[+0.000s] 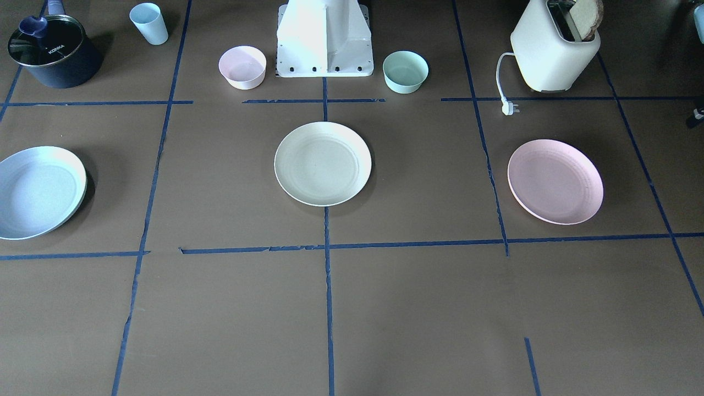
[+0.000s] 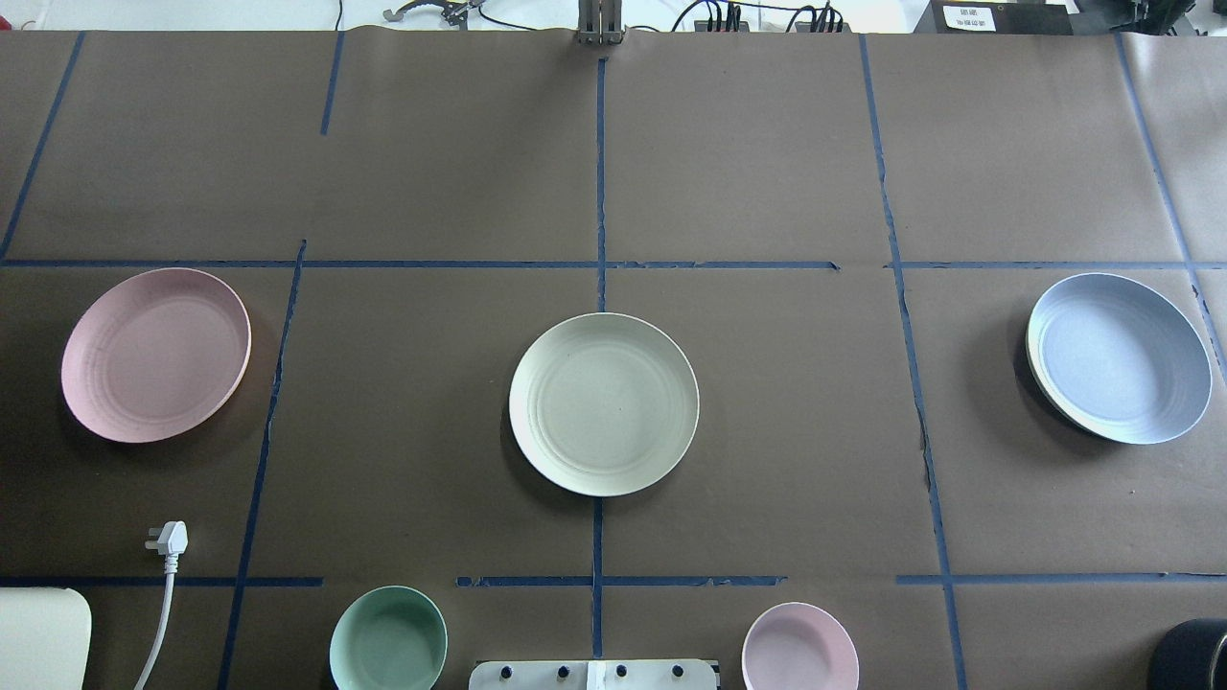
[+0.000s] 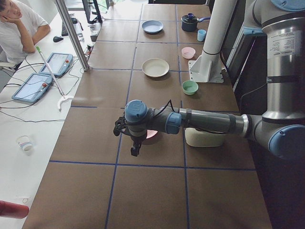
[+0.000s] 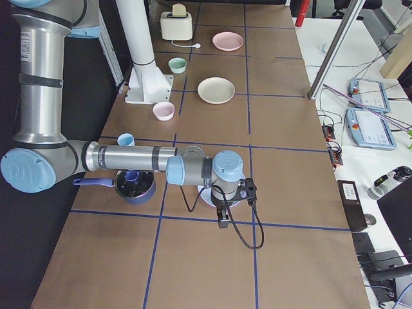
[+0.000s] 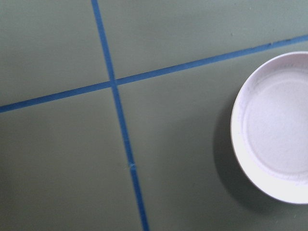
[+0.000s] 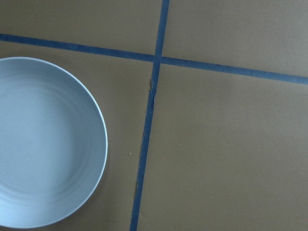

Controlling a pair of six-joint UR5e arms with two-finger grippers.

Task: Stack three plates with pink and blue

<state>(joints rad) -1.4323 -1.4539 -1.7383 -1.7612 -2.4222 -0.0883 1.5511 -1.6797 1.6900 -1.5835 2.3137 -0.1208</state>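
Three plates lie apart in a row on the brown table. The cream plate (image 1: 323,164) (image 2: 604,403) is in the middle. The pink plate (image 1: 555,181) (image 2: 156,355) is on my left side, the blue plate (image 1: 38,191) (image 2: 1118,357) on my right. My left gripper (image 3: 135,147) hangs above the table beside the pink plate (image 5: 279,130). My right gripper (image 4: 223,217) hangs by the blue plate (image 6: 45,144). Both grippers show only in the side views, and both are wide open.
A small pink bowl (image 1: 242,67) and a mint bowl (image 1: 405,71) flank the robot base (image 1: 324,47). A toaster (image 1: 554,52) with its loose plug (image 1: 510,108), a dark pot (image 1: 54,52) and a blue cup (image 1: 149,23) stand along the robot's edge.
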